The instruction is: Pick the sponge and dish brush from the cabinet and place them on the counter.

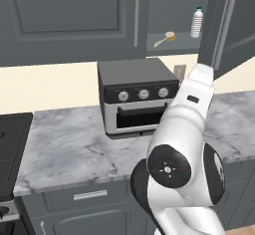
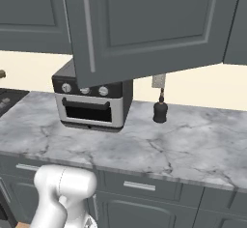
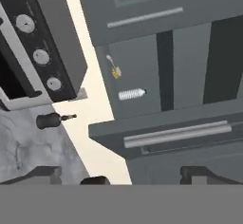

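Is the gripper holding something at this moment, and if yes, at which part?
Nothing is held. The gripper is open with empty space between its fingertips, and the dish brush lies on the cabinet shelf, apart from it.

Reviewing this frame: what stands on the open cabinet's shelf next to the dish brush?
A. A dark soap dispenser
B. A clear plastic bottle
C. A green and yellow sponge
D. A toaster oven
B: in the left base view the clear plastic bottle stands upright on the shelf of the cabinet, to the right of the dish brush lying there; the hand view shows the same pair.
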